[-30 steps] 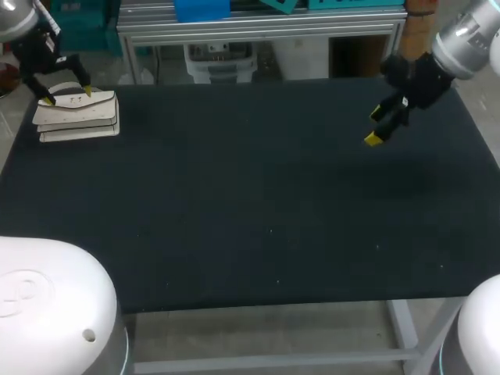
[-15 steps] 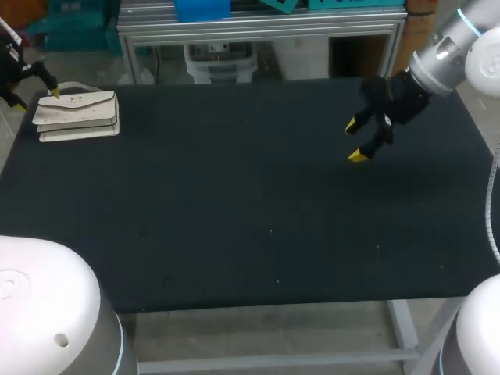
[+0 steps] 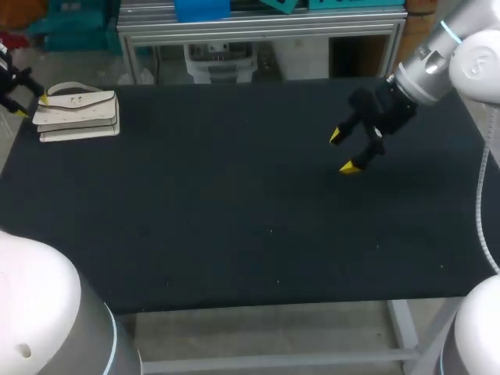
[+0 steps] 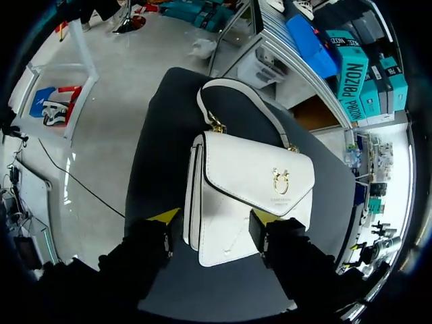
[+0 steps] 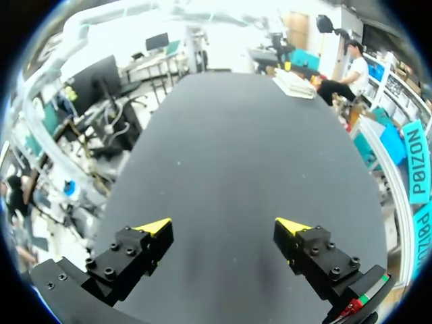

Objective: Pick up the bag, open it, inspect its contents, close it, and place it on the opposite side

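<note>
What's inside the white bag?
Nothing inside shows: the white bag lies on the table with its flap shut over the opening. Only the outside shows: a gold clasp and a handle.

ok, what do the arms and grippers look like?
Right arm: silver-white rounded links with a teal ring at one joint and a thin pale cable alongside. The left gripper and right gripper are black and blocky with yellow wedge tips. The right gripper's fingers show screw heads and a small red-green stripe.
</note>
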Available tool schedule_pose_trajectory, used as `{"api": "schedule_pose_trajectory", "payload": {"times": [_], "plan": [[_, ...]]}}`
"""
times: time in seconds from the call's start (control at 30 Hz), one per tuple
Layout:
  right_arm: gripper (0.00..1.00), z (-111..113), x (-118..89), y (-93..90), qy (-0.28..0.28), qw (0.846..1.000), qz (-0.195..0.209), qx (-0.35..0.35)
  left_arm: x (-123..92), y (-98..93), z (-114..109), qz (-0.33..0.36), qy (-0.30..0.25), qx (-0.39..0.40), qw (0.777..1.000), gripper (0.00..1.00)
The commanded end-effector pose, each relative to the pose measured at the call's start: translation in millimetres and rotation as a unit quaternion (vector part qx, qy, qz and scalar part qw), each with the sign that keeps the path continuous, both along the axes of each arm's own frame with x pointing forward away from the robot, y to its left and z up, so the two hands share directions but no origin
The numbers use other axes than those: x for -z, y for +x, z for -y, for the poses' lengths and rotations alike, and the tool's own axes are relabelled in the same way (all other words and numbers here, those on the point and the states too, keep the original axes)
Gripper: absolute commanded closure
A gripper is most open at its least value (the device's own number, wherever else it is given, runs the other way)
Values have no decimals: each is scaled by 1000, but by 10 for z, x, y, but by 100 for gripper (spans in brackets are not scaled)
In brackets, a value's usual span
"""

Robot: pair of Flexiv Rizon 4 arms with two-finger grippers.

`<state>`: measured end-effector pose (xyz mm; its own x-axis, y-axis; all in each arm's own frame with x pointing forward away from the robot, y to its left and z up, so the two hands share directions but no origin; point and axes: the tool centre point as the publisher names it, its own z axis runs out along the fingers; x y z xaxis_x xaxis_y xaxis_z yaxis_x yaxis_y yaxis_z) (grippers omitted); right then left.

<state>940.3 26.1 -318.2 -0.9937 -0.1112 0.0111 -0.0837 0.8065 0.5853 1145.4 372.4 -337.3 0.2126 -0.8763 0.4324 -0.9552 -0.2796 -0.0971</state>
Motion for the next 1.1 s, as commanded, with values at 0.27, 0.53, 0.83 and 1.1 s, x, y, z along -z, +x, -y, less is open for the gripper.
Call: {"api": "schedule_pose_trajectory", "payload": {"times": [0.27, 0.53, 0.83, 1.1], "plan": [[0, -50, 95, 76, 0, 1000, -19, -12, 194, 98, 21, -41, -76, 31, 996, 65], [0, -63, 122, 82, -1, 1000, -23, -14, 272, 12, 108, -61, -83, 47, 994, 100], [0, -76, 131, 55, 4, 1000, -7, -21, 188, -188, 361, -53, -115, 59, 990, 100], [0, -162, 167, -15, 5, 1000, 19, -20, 129, -390, 749, -47, -142, 66, 987, 100]]}}
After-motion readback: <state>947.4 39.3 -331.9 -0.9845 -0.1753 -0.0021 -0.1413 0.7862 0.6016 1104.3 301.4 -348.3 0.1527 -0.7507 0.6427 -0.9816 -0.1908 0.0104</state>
